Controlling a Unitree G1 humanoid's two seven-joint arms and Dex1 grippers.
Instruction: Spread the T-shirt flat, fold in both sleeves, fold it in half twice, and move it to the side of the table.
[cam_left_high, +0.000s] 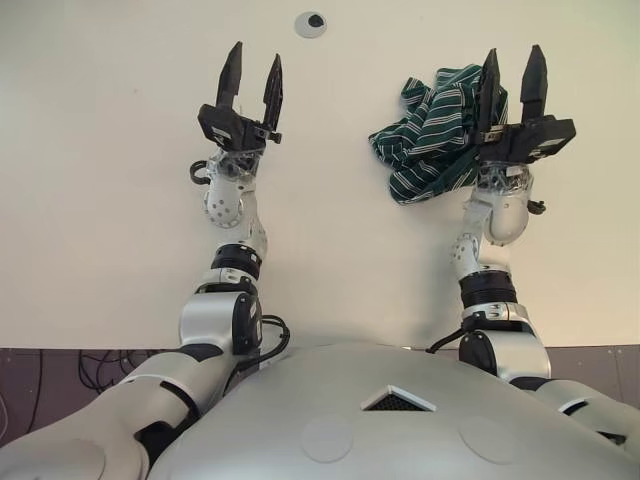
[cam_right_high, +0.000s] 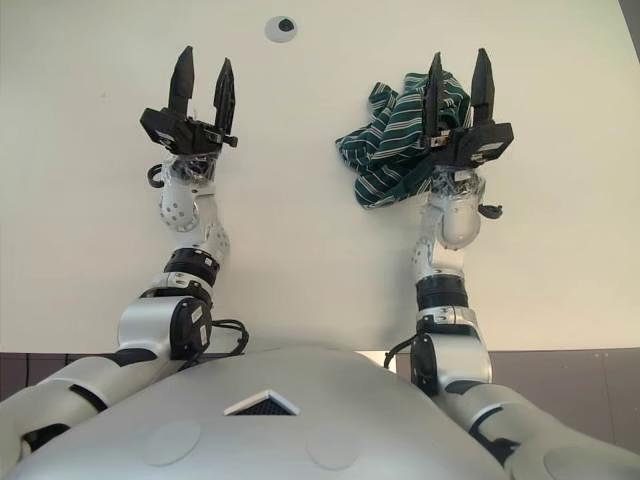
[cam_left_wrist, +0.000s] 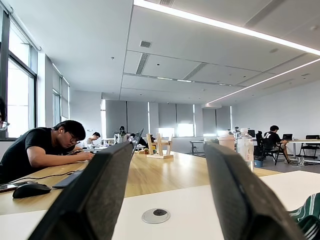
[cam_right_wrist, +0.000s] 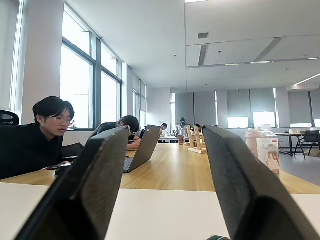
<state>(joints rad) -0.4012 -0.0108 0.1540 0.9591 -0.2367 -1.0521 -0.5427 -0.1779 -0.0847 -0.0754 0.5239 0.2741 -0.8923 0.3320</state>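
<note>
The T-shirt (cam_left_high: 432, 128) is dark green with thin white stripes and lies crumpled in a heap on the white table (cam_left_high: 100, 200), right of centre. My right gripper (cam_left_high: 511, 72) stands open just over the heap's right edge, fingers pointing away from me, with part of the cloth hidden behind it. My left gripper (cam_left_high: 252, 72) is open as well, well to the left of the shirt, with nothing between its fingers. A corner of the striped cloth (cam_left_wrist: 307, 217) shows in the left wrist view beside the left gripper (cam_left_wrist: 167, 190). The right wrist view shows the open right gripper (cam_right_wrist: 165, 185).
A round cable grommet (cam_left_high: 311, 23) is set in the table at the far edge, between the two grippers. Cables (cam_left_high: 100, 370) hang below the table's near edge on the left. Wooden desks with laptops stand beyond the table.
</note>
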